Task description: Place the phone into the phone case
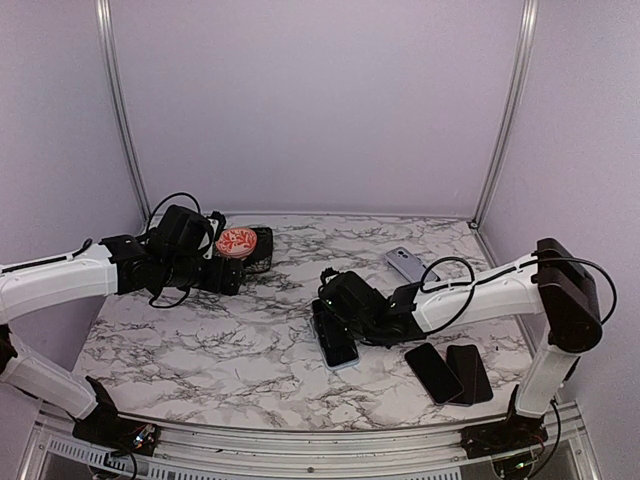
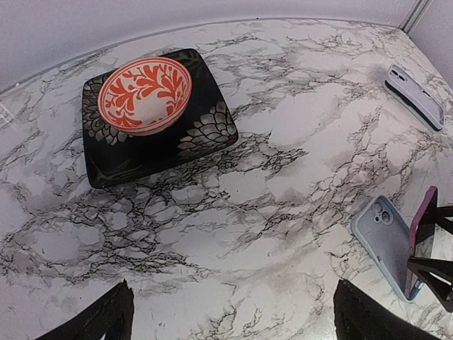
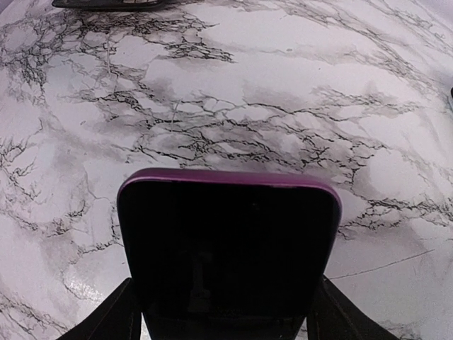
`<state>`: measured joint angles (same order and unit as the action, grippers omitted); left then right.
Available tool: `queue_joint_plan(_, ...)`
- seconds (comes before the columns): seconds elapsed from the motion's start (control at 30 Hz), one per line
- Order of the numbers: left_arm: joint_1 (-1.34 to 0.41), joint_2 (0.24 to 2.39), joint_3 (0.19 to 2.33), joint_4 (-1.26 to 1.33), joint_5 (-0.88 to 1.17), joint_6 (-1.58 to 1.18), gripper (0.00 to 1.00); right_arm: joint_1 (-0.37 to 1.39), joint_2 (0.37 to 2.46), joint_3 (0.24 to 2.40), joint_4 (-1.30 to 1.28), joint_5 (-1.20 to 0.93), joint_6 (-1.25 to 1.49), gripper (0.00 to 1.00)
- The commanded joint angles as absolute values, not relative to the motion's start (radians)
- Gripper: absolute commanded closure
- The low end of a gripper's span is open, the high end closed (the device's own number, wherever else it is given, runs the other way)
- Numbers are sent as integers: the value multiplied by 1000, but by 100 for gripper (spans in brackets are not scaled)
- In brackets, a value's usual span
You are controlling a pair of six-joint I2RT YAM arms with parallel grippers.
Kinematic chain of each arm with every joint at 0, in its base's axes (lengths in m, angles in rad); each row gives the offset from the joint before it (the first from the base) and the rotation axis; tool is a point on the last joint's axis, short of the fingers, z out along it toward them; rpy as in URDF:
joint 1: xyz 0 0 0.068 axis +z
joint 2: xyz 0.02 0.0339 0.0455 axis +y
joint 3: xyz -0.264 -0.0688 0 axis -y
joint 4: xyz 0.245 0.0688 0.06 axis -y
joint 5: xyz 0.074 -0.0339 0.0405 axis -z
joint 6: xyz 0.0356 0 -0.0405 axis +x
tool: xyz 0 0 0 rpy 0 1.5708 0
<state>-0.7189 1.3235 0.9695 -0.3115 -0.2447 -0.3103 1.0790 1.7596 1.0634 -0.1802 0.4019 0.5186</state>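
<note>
Phones number three by what shows: two dark handsets (image 1: 448,373) lie flat side by side at the near right of the marble tabletop (image 1: 220,340), just touching or nearly so, and one purple-edged phone (image 3: 228,248) is clamped across its width between the fingers of the right end effector (image 1: 335,322). In the right wrist view its black screen faces the camera and its top edge points away over the marble. The left wrist view shows the same phone (image 2: 422,230) held on edge, tilted up above the tabletop.

One pale blue phone case (image 2: 382,237) lies open-side up on the tabletop directly beside and partly under the held phone, the camera cut-out at its far end. The phone is not in the case.

Farther back right, a second pale case or cased phone (image 1: 409,264) lies flat, well apart; which it is I cannot tell.

At the far left, the left end effector (image 1: 232,262) hangs with fingers spread wide, holding nothing, near one black square plate (image 2: 120,152) that carries one red-and-white patterned bowl (image 2: 145,94)
</note>
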Motion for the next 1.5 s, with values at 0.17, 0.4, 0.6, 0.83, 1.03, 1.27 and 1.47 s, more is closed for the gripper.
queue_joint_plan(0.17, -714, 1334, 1002, -338, -256, -305, 1, 1081, 1783, 1105, -206, 367, 563, 70)
queue_joint_plan(0.4, -713, 1334, 1003, -340, -260, -303, 1, 1080, 1810, 1114, -263, 325, 594, 70)
queue_joint_plan(0.6, -713, 1334, 1005, -342, -266, -302, 1, 1080, 1826, 1119, -319, 302, 621, 70)
queue_joint_plan(0.83, -712, 1335, 1006, -345, -264, -301, 1, 1080, 1853, 1135, -373, 272, 614, 66)
queue_joint_plan(1.03, -712, 1335, 1008, -345, -264, -301, 1, 1071, 1896, 1166, -415, 263, 619, 48)
queue_joint_plan(1.27, -712, 1336, 1008, -347, -265, -300, 1, 1063, 1917, 1194, -455, 267, 618, 25)
queue_joint_plan(1.47, -712, 1335, 1009, -347, -261, -300, 1, 1056, 1911, 1230, -511, 272, 617, 6)
